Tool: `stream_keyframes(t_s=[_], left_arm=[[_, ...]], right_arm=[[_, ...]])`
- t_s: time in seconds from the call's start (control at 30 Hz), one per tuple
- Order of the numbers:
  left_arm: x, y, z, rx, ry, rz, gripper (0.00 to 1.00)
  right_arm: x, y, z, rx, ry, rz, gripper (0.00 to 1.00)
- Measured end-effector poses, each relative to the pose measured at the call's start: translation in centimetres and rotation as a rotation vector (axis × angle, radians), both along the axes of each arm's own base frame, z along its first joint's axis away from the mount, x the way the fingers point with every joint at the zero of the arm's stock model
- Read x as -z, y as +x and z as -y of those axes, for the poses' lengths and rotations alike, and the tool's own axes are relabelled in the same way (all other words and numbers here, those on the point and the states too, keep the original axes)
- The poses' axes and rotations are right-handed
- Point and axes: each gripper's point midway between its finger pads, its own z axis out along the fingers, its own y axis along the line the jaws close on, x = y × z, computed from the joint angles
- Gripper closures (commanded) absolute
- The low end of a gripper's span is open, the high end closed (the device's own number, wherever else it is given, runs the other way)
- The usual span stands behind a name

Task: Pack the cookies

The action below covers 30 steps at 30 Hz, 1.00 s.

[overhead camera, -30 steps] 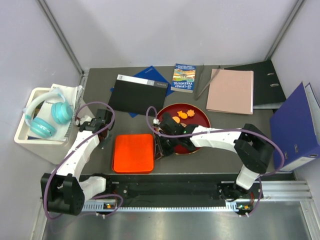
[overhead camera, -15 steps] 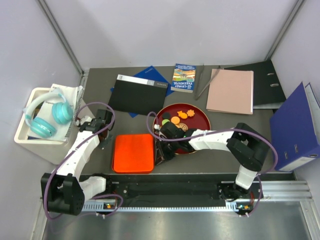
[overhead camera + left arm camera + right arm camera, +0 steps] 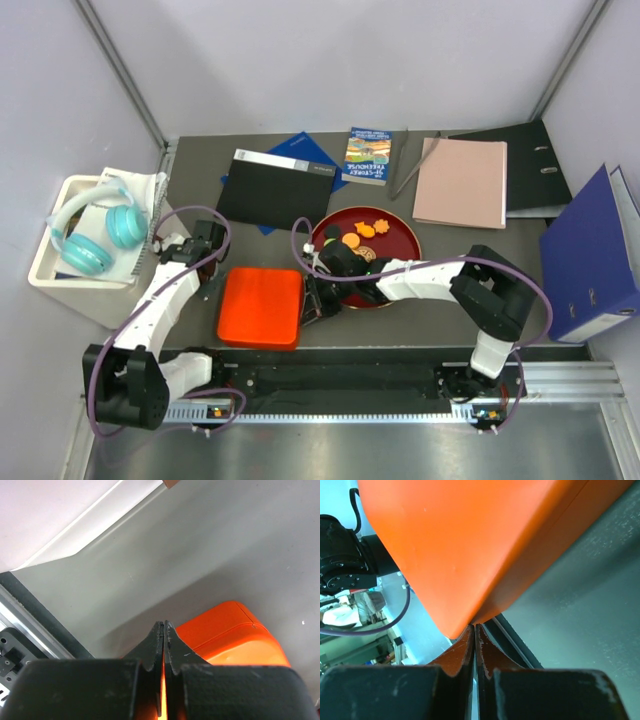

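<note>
The cookies — small, flat, light, probably brittle pieces best nipped across their edges — lie on the red round plate, beside the closed orange box flanked by the left gripper and right gripper, both pressed together on nothing.

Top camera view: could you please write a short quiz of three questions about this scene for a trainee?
1. True or false: the cookies lie on the red plate.
2. Choose one: which thing lies directly left of the red plate? A. the orange box B. a pink folder C. a blue binder
3. Short answer: are the left fingers and the right fingers open or shut?

Key: 1. True. 2. A. 3. Both are shut.
</note>
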Motion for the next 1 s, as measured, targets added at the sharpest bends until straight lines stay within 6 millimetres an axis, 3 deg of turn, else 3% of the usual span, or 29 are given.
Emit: stream_keyframes(t_s=[0.3,0.47,0.6,0.67,0.8,0.93,1.0], left_arm=[[0.2,0.1,-0.1,0.009,0.009,-0.017,1.0],[-0.9,1.1,0.0,0.012,0.006,0.013,1.0],[-2.0,2.1,0.3,0.028,-0.002,0.045,0.89],[-2.2,2.6,0.8,0.05,-0.024,0.053,0.83],[-2.0,3.4,2.4,0.126,-0.094,0.056,0.66],[-1.9,4.5,4.9,0.228,-0.203,0.076,0.61],[-2.0,4.9,6.0,0.276,-0.253,0.087,0.61]], right_arm=[[-0.3,0.6,1.4,0.02,-0.058,0.063,1.0],[-4.8,2.3,0.3,0.02,-0.002,0.181,1.0],[-8.1,3.4,-1.7,0.008,0.086,0.236,1.0],[-8.7,4.0,-2.9,-0.004,0.134,0.236,1.0],[-6.4,4.8,-4.1,-0.016,0.151,0.165,1.0],[-1.9,5.8,-3.9,0.001,0.095,0.062,1.0],[-1.6,5.8,-3.9,-0.002,0.102,0.029,1.0]])
